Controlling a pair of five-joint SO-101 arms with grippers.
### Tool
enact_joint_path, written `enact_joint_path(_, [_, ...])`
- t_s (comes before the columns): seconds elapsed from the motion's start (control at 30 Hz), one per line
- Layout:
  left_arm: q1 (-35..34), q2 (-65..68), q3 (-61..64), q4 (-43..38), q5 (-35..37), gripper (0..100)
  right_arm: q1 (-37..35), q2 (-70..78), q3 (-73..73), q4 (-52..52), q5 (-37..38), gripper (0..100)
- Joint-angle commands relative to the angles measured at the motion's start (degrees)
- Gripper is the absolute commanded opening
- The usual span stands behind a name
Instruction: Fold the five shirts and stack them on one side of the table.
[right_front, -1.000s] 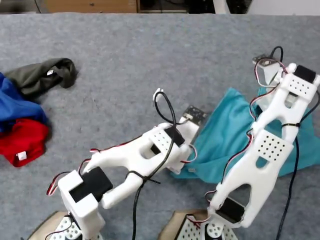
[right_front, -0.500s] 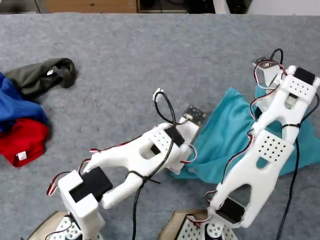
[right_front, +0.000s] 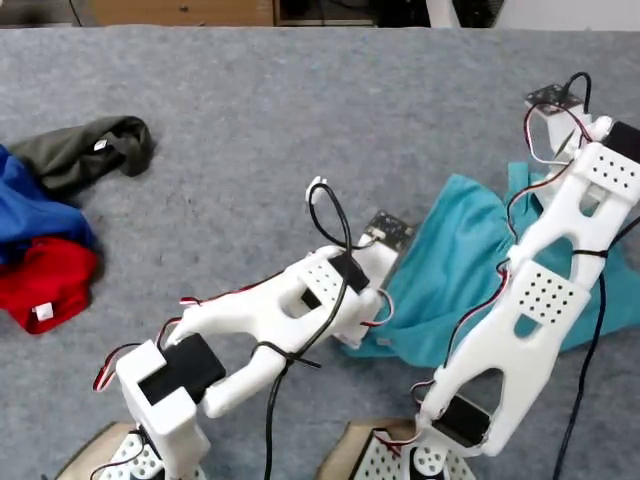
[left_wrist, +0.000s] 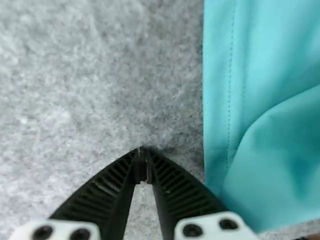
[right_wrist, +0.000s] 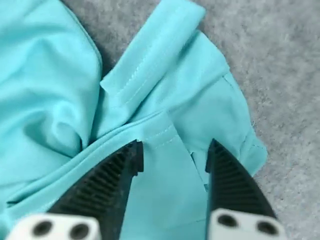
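Gaping over the teal shirt (right_wrist: 165, 95) is the right end effector (right_wrist: 175, 147).

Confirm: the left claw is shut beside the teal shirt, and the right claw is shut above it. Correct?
No. The right claw is open, jaws spread above the teal shirt, as the right wrist view shows. The left claw is shut beside the shirt, as stated.

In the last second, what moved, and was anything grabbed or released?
The right gripper moved toward the far side of the table, open over the teal shirt, holding nothing. The left gripper, shut beside that shirt, and the shirt pile stayed put.
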Motion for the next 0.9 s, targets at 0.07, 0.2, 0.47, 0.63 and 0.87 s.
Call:
enact_joint_path(0.07, [0.88, -0.75, -0.18, 0.62, -0.53, 2, 1.54, -0.48, 1.01, 1.14, -0.70, 23.0])
enact_joint_path(0.2, [0.88, -0.75, -0.18, 0.62, -0.53, 2, 0.75, -0.40, 1.10, 0.00, -0.62, 18.5])
enact_joint_path(0.47, [0.70, -0.57, -0.18, 0.62, -0.53, 2, -1.98, 2.95, 0.66, -2.73, -0.62, 4.5])
enact_joint_path(0.63, [0.35, -0.40, -0.18, 0.62, -0.53, 2, -1.80, 4.97, 0.66, -3.16, -0.62, 4.8])
enact_joint_path(0.87, [0.35, -0.48, -0.18, 0.62, -0.53, 2, -1.54, 2.59, -5.05, 0.79, -0.62, 4.4])
